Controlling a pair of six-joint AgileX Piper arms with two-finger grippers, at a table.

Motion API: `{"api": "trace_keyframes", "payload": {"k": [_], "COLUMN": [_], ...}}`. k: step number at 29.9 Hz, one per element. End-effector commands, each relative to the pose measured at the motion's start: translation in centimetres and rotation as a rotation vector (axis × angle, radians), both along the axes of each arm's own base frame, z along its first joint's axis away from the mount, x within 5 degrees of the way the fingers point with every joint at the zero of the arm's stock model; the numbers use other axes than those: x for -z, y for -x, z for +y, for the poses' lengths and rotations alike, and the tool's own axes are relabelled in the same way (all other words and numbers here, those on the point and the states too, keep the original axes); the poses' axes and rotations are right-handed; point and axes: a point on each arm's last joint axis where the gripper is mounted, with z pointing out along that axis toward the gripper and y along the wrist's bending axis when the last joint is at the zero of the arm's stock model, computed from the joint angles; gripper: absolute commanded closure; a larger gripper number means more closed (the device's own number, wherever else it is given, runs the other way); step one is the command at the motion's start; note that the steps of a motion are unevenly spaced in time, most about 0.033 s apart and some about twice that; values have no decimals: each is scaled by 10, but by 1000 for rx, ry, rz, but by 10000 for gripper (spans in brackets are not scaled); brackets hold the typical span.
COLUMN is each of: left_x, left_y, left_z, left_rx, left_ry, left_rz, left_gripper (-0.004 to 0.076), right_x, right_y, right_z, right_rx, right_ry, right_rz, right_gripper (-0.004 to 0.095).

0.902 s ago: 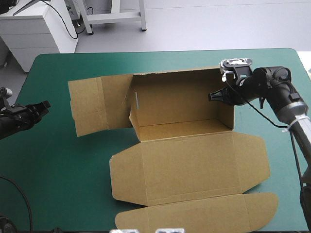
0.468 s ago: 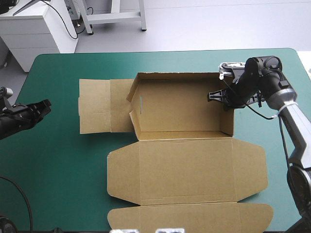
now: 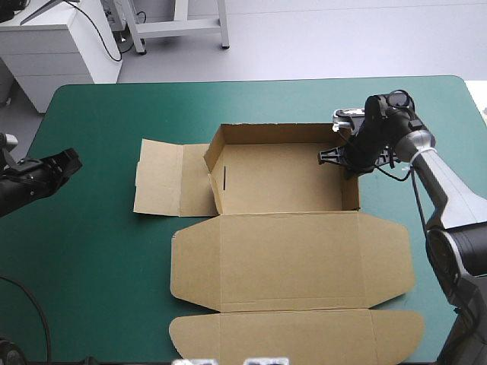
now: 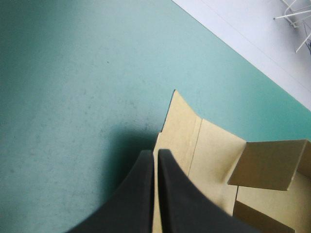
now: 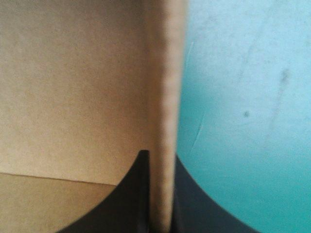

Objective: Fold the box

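Observation:
The brown box [image 3: 281,179] stands in the middle of the table as an open tray with its walls raised. Its lid [image 3: 289,258] lies flat toward the near edge, and a side flap [image 3: 160,188] lies flat to the left. My right gripper [image 3: 344,157] is at the tray's right wall, shut on the box. In the right wrist view the wall's edge [image 5: 165,97] runs up between the fingers of that gripper [image 5: 158,160]. My left gripper [image 3: 68,161] hovers shut near the table's left edge, apart from the box. Its wrist view has the gripper [image 4: 156,154] pointing at the flat flap [image 4: 209,150].
A strip of teal-green cover [image 3: 99,228] lies between my left gripper and the side flap. The lid's tuck flap [image 3: 297,334] reaches almost to the table's near edge. The right arm comes in over the table's right side.
The right gripper has swung toward the near side with the right wall. The whole box turned square to the table but stayed about in place, its left flap moving a little right. The left gripper barely moved.

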Motion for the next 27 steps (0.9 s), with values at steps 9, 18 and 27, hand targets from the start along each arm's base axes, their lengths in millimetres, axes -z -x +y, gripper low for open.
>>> {"api": "trace_keyframes", "payload": {"k": [9,18,27], "left_x": [-24,-25,-25], "left_y": [1,1,1], "left_z": [-8,-9,-9], "left_rx": [7,5,13], "left_ry": [114,126,129], "left_rz": [-112,-121,-119], "left_gripper": [717,717,717], "right_x": [-34,-65,-31], "right_y": [-13,-4,22], "right_z": [-3,-3,-4], "right_rx": [-37,0,23], "right_ry": [-2,-22,-26], "right_rz": [-187,-185,-33], "right_gripper": [477,322,322]}}
